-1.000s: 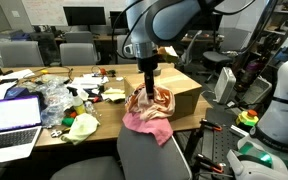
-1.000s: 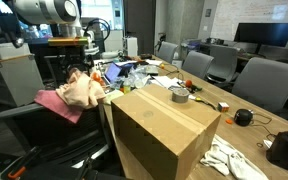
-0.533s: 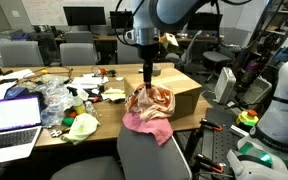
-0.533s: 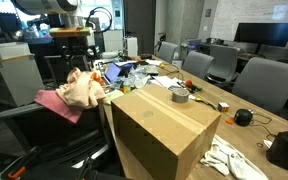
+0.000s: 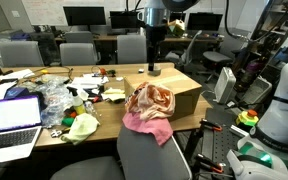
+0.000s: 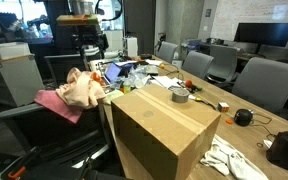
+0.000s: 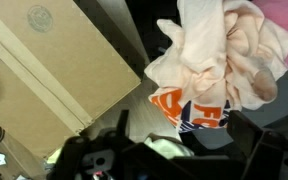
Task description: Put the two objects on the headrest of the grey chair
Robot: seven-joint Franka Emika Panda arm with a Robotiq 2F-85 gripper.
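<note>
Both cloths lie bunched on the top of the grey chair. The patterned orange, pink and white cloth sits on top of the plain pink cloth, which hangs down the chair's back. My gripper hangs well above them, open, with nothing between its fingers. In the wrist view its dark fingers frame the cloths from above.
A cardboard box stands on the table right beside the chair. A laptop, a yellow-green cloth and clutter cover the table. A tape roll lies behind the box. Smaller grey chairs stand beyond.
My gripper has risen up and across from just over the cloths and stayed open. Neither cloth has moved on the chair.
</note>
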